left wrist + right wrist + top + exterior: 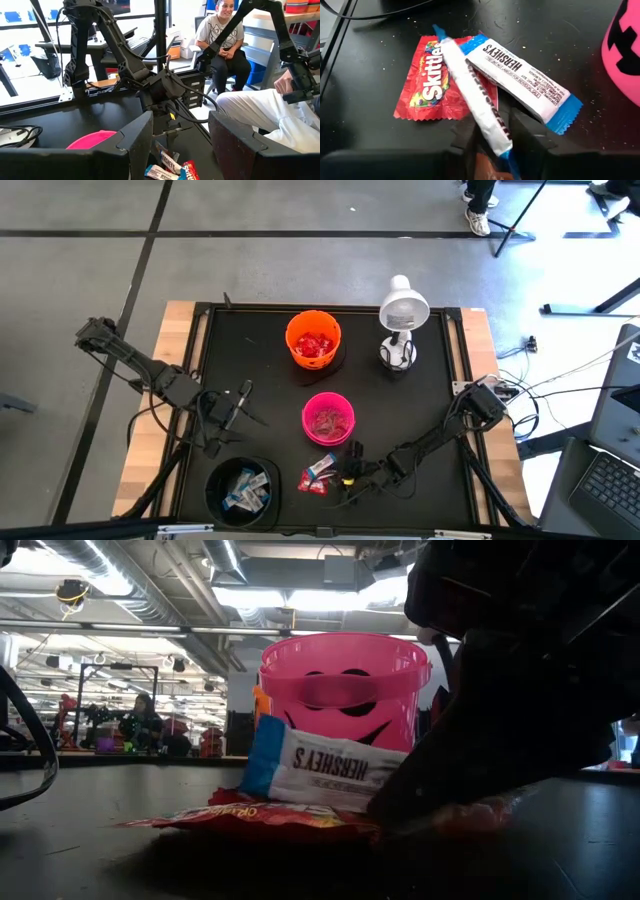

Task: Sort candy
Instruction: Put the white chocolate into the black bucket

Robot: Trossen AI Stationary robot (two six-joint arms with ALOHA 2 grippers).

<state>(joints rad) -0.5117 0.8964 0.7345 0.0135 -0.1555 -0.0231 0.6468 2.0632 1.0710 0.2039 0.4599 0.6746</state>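
Three candies lie at the table's near edge between the pink bowl (pixel 328 418) and the black bowl (pixel 242 488): a red Skittles pack (pixel 432 82), a flat blue-and-white Hershey's bar (pixel 525 75), and a second blue-and-white bar (pixel 470 85) lying across both. My right gripper (pixel 495 137) (pixel 352 472) is down at the table, shut on that second bar. My left gripper (pixel 180 135) (pixel 236 404) hangs open above the table's left half, facing the pile. The orange bowl (pixel 313 340) holds red candy and the black bowl holds blue-and-white candy. My right gripper pinches the second bar near its end closest to me (pixel 495 132) between its two fingers (pixel 527 130). They slant down from the table's near right, lying nearly along the bar. The bar is tipped on its edge, its far part on the Skittles pack.
A white desk lamp (pixel 400 320) stands at the far right of the black mat. Wooden strips edge the table on both sides. The pink bowl (pixel 625 55) stands close beside the pile. A person sits beyond the table's right side.
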